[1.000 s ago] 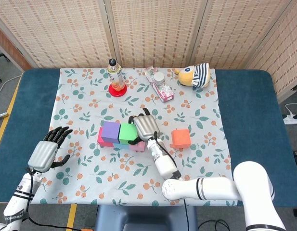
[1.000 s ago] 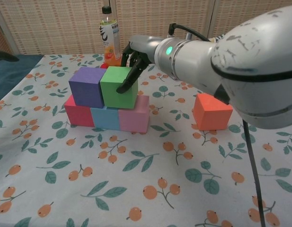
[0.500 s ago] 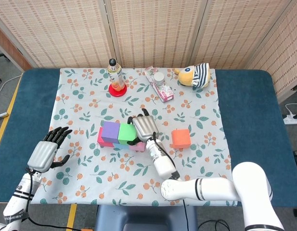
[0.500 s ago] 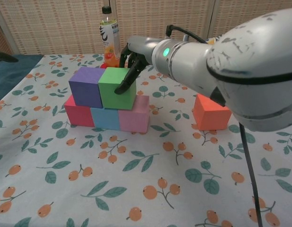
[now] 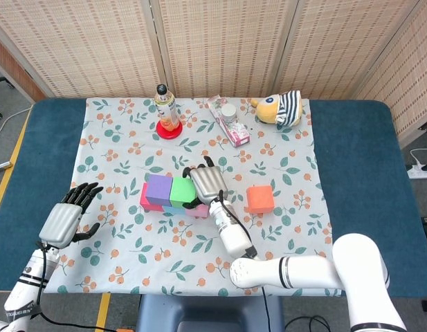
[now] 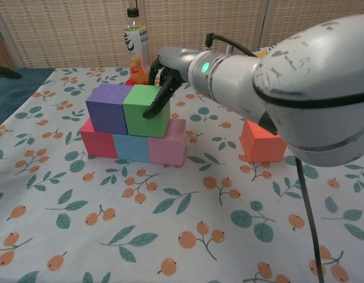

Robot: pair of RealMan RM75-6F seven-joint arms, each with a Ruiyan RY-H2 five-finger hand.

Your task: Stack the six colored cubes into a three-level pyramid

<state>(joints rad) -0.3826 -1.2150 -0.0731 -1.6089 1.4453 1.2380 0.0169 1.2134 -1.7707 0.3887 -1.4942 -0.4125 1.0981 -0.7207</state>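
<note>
Little has changed since the earlier frames: the right hand (image 6: pixel 164 79) has stayed at the green cube (image 6: pixel 146 109), thumb on its front face, the other fingers at its back, not visibly clamped, nothing lifted. Left to right: left hand (image 5: pixel 66 218) idle at lower left of the head view, fingers apart, empty. Purple cube (image 6: pixel 108 108) and green cube sit touching as level two on the red cube (image 6: pixel 98 143), blue cube (image 6: pixel 131 147) and pink cube (image 6: pixel 168 142) at frame centre. Orange cube (image 6: pixel 261 140) sits well apart on the tabletop (image 6: pixel 187 236) at right, not yet placed. Count: six cubes, one per colour. They look like light foam: easy to lift, easy to knock, so pinch opposite side faces and set down gently.
</note>
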